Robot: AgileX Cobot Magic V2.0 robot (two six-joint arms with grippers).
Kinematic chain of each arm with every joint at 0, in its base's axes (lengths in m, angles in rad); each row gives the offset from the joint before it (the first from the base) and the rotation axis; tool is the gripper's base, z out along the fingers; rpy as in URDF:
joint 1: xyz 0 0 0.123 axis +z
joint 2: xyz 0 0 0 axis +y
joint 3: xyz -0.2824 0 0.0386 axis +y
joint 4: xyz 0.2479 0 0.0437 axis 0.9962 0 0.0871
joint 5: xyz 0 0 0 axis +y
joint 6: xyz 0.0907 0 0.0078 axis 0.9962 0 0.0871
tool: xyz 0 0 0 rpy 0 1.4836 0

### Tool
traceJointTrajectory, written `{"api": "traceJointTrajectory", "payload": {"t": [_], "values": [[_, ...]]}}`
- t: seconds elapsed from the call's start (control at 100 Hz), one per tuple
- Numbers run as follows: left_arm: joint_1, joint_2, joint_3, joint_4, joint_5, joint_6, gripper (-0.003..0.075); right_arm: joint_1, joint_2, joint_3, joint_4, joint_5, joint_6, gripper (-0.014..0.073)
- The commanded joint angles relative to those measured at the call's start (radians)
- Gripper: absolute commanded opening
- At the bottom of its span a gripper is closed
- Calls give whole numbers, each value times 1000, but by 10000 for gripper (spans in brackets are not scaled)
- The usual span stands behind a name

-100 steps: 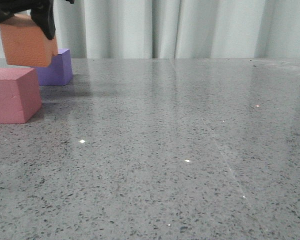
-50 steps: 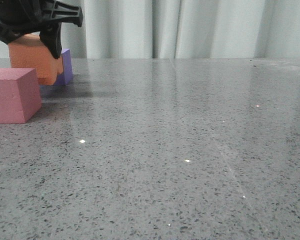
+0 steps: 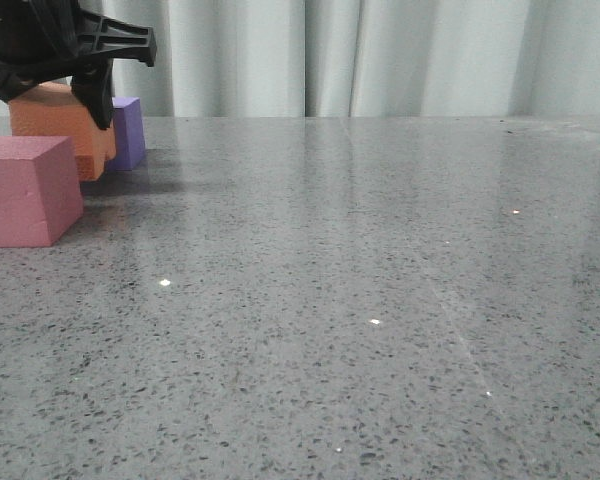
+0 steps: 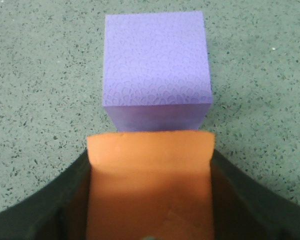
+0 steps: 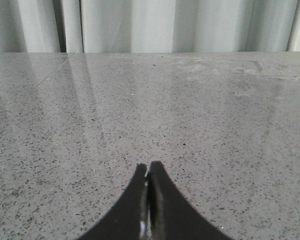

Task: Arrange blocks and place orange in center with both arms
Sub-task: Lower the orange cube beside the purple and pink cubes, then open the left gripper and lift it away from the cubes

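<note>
Grey speckled table (image 3: pixel 360 300); pink-red cube (image 3: pixel 25 190), orange cube (image 3: pixel 55 125) and purple cube (image 3: pixel 128 132) clustered far left.

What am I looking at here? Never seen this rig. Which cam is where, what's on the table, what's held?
It is a two-armed robot at a speckled grey table, with curtains behind. The wide picture looks forward from the robot over the table. The other two come from cameras on each wrist, looking past that arm's hand.

Three foam cubes sit at the far left: a pink cube nearest the camera, a purple cube farthest back, and an orange cube between them.

The left hand is closed on the orange cube; its wrist view shows the black fingers on both sides of it, with the purple cube just beyond. The right hand is shut, holds nothing, and sees only bare table.
</note>
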Motion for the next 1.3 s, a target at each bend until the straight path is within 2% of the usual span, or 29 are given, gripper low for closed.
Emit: {"api": "traceJointTrajectory", "payload": {"t": [0.0, 0.42, 0.49, 0.56, 0.68, 0.76, 1.05, 1.29], "values": [[5, -34, -28, 7, -36, 10, 168, -5, -25, -13, 0, -88, -6, -67], [5, 4, -28, -7, -36, 27, 170, -5, -25, -13, 0, -88, -6, -67], [5, 4, -28, -7, -38, 29, 190, -5, -25, -13, 0, -88, -6, -67], [5, 2, -28, -9, -51, 43, 267, -5, -25, -13, 0, -88, -6, -67], [5, -6, -28, -80, -95, 106, 496, -5, -25, -13, 0, -88, -6, -67], [5, -8, -28, -93, -95, 108, 568, -5, -25, -13, 0, -88, -6, -67], [5, -13, -30, -93, -75, 129, 571, -5, -25, -13, 0, -88, -6, -67], [5, -99, -31, -53, -34, 133, 571, -5, -25, -13, 0, -88, -6, -67]]}}
